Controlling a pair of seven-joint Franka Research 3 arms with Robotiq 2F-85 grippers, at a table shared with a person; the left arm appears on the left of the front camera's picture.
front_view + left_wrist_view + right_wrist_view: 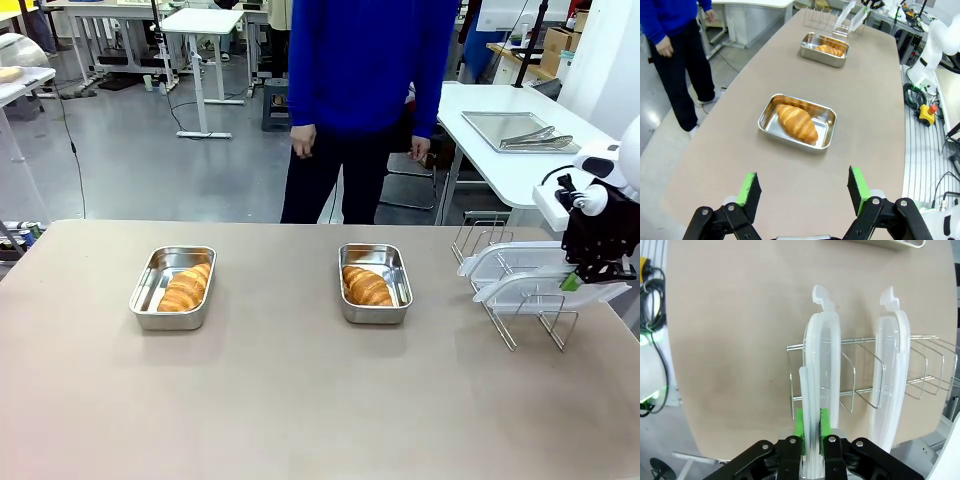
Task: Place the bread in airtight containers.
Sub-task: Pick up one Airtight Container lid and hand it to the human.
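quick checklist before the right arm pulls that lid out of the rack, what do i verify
1. Right gripper closed on the gripped lid: ok, green pads sit on both faces of its edge.
2. Second lid apart from it: ok, it stands in another slot of the wire rack.
3. Left croissant inside the left pan: ok.
4. Right croissant inside the right pan: ok.
5. Left gripper out of the way: ok, open above the table, short of the pans.
6. Person away from the pans: ok, hands hang at their sides.
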